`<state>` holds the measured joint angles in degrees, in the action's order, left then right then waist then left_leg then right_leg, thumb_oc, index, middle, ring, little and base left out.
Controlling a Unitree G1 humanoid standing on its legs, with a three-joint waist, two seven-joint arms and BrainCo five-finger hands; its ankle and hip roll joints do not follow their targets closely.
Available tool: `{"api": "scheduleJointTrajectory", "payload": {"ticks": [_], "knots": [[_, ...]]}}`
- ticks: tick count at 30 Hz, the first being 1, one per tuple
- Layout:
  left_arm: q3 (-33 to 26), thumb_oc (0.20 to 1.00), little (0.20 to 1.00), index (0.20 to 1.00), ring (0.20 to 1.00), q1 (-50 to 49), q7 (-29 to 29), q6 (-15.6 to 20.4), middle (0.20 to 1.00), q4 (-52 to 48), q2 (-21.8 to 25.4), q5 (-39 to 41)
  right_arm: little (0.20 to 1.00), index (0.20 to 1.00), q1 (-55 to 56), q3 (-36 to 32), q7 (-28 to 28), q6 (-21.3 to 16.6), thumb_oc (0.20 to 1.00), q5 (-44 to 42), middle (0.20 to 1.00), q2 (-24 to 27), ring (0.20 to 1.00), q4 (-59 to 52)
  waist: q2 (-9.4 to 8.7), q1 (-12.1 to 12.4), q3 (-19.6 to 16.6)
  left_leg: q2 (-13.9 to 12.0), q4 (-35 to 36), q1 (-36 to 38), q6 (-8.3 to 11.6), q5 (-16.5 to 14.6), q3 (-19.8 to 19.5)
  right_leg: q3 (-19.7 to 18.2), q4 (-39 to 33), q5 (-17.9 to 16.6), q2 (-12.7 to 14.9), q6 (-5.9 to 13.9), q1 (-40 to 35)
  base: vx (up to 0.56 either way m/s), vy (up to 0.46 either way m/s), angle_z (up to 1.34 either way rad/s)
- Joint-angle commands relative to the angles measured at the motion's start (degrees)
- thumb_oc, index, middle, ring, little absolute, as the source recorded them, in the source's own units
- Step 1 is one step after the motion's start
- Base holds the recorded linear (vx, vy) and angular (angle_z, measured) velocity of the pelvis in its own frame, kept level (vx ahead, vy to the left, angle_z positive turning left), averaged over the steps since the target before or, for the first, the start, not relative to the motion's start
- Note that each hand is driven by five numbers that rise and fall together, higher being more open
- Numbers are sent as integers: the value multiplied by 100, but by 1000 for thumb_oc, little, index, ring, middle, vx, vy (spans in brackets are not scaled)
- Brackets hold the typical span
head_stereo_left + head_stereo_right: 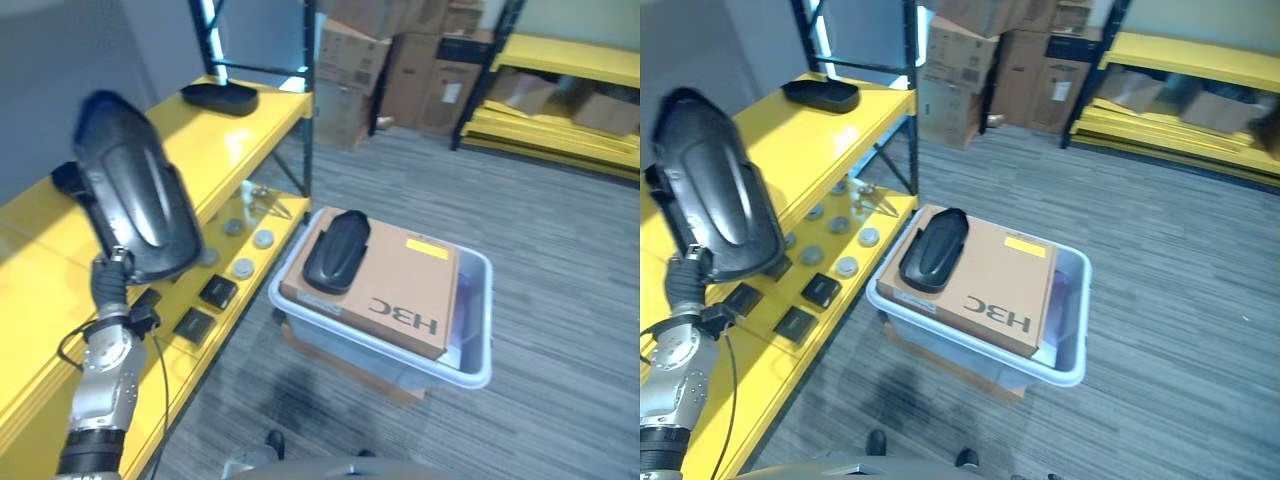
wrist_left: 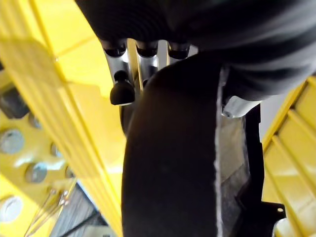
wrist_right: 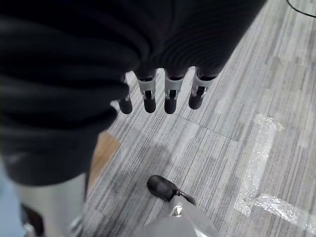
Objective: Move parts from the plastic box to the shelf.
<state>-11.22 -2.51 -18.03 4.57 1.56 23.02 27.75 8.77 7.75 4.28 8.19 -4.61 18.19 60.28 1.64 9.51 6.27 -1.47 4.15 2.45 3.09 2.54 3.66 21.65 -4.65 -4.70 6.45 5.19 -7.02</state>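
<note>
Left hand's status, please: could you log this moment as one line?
left hand: holding glossy black oval plastic part | over yellow shelf | right hand: idle, open

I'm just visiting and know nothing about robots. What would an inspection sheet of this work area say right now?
Surface: yellow shelf on the robot's left; grey carpet floor.
Job's things: one black part held up over the shelf; another black part on a cardboard box in the plastic box; a third at the shelf's far end.
Clutter: round metal discs and small black blocks on the lower shelf.
Hands: left hand holds the raised part; right hand hangs open above the floor.
Cables: nothing seen.
Surroundings: stacked cartons, more yellow racking.
</note>
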Motion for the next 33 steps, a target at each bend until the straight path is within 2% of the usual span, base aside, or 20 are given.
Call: {"api": "scheduleJointTrajectory", "payload": {"ticks": [1,3,4,9,10,14,15,18,19,20,21,22,23,25,26,27,28,29,30,33], "knots": [[-262,200,200,200,200,283,349,840,200,-411,298,-228,1000,1000,-31,206,197,78,1000,189,1000,-254,1000,374,-32,-150,-19,-921,-113,-471,408,472,1482,987,633,700,343,380,-150,-71,190,232],[-183,200,200,200,200,316,452,963,200,-345,280,-228,1000,1000,-32,286,295,-46,1000,263,1000,-342,1000,591,29,-129,-35,-979,-65,-529,378,563,1884,1302,743,739,413,367,-172,-52,227,230],[-172,200,200,200,200,321,456,981,200,-336,283,-240,1000,1000,-43,299,305,-62,1000,270,1000,-351,1000,628,34,-121,-38,-969,-66,-547,370,568,1895,1327,759,749,420,363,-172,22,210,193],[-248,200,200,200,200,132,534,1084,200,-463,377,-354,1000,1000,-222,359,345,-198,1000,437,1000,-361,1000,953,68,212,-103,-655,-149,-689,207,393,1551,1365,846,859,558,374,-283,102,193,67],[-352,200,200,200,200,19,685,1043,200,-575,420,-251,1000,1000,-259,332,351,-232,1000,440,1000,-359,1000,989,73,325,-151,-513,-178,-686,135,294,1454,1359,865,878,625,408,-338,127,212,37],[-497,200,200,200,200,-125,929,1073,200,-667,508,-59,1000,1000,-290,234,386,-316,1000,293,1000,-404,1000,1038,66,496,-225,-183,-288,-664,-61,54,1227,1312,1061,895,886,491,-420,154,226,31],[-485,200,200,200,200,-105,1084,1084,200,-664,546,88,1000,1000,-336,166,431,-402,1000,140,1000,-414,1000,1069,44,546,-241,42,-373,-651,-223,-78,1098,1225,1397,803,1116,573,-390,242,337,38],[-344,200,200,200,200,58,1237,995,200,-600,670,188,1000,1000,-374,-24,456,-509,1000,-165,1000,-364,1000,1105,73,445,-202,383,-458,-571,-523,-281,855,714,2623,467,1547,711,28,198,271,45],[-275,200,200,200,200,117,1278,977,200,-566,695,218,1000,1000,-358,-82,446,-547,1000,-233,1000,-344,1000,1109,102,381,-177,444,-479,-536,-593,-329,752,505,3014,365,1588,707,188,183,231,43],[-156,200,200,200,200,214,1288,990,200,-503,735,191,1000,1000,-340,-178,440,-619,1000,-328,1000,-301,1000,1116,153,251,-126,526,-491,-455,-704,-396,578,58,3703,263,1594,690,523,137,178,66],[-103,200,200,200,200,262,1276,998,200,-466,753,166,1000,1000,-346,-218,429,-636,1000,-357,1000,-274,1000,1123,158,211,-106,568,-493,-433,-750,-421,532,-186,4034,263,1605,686,728,67,136,87],[91,200,200,200,200,386,1254,1057,200,-371,784,137,1000,1000,-324,-305,355,-684,1000,-484,1000,-205,1000,1122,267,-48,-2,560,-484,-388,-818,-351,298,-670,4403,226,1071,469,1258,30,28,97],[205,200,200,200,200,452,1200,1100,200,-314,785,141,1000,1000,-300,-339,297,-715,1000,-499,1000,-163,1000,1108,292,-180,40,578,-465,-343,-816,-356,141,-870,4396,242,845,390,1517,59,-47,101],[328,200,200,200,200,571,1122,1024,200,-343,767,92,1000,1000,-315,-357,242,-734,1000,-495,1000,-127,1000,1089,248,-350,127,619,-469,-232,-768,-423,-65,-1062,3662,132,700,346,1663,158,-271,140],[391,200,200,200,200,671,990,859,200,-548,715,5,1000,1000,-394,-402,195,-750,1000,-484,1000,-105,1000,1108,73,-398,200,655,-529,-209,-661,-559,-240,-1139,2170,-86,755,436,1595,182,-418,154],[400,200,200,200,200,675,972,825,200,-600,712,-9,1000,1000,-412,-410,195,-743,1000,-485,1000,-102,1000,1116,24,-415,209,661,-541,-191,-633,-607,-268,-1170,1762,-163,748,481,1583,235,-510,132],[423,200,200,200,200,646,1001,764,200,-740,677,10,1000,1000,-438,-501,199,-697,1000,-445,1000,-124,1000,1130,-63,-493,251,626,-591,-130,-601,-768,-412,-1503,1206,-404,705,623,1569,177,-321,127],[394,200,200,200,200,643,1055,709,200,-779,655,53,1000,1000,-432,-505,199,-649,1000,-456,1000,-126,1000,1103,-74,-504,246,547,-591,-128,-573,-761,-442,-1592,1133,-277,662,644,1458,272,-455,138],[425,200,200,200,200,609,1066,656,200,-785,620,168,1000,1000,-405,-425,189,-600,1000,-382,1000,-140,1000,1055,-159,-502,189,290,-609,-127,-397,-670,-359,-1470,978,-171,632,701,1233,240,-368,172],[437,200,200,200,200,519,968,377,200,-1036,493,-45,1000,1000,-349,-356,138,-488,1000,-304,1000,-64,1000,889,-255,-478,122,-61,-637,-149,-145,-536,-187,-1224,711,-7,527,618,818,169,-254,86]]}}
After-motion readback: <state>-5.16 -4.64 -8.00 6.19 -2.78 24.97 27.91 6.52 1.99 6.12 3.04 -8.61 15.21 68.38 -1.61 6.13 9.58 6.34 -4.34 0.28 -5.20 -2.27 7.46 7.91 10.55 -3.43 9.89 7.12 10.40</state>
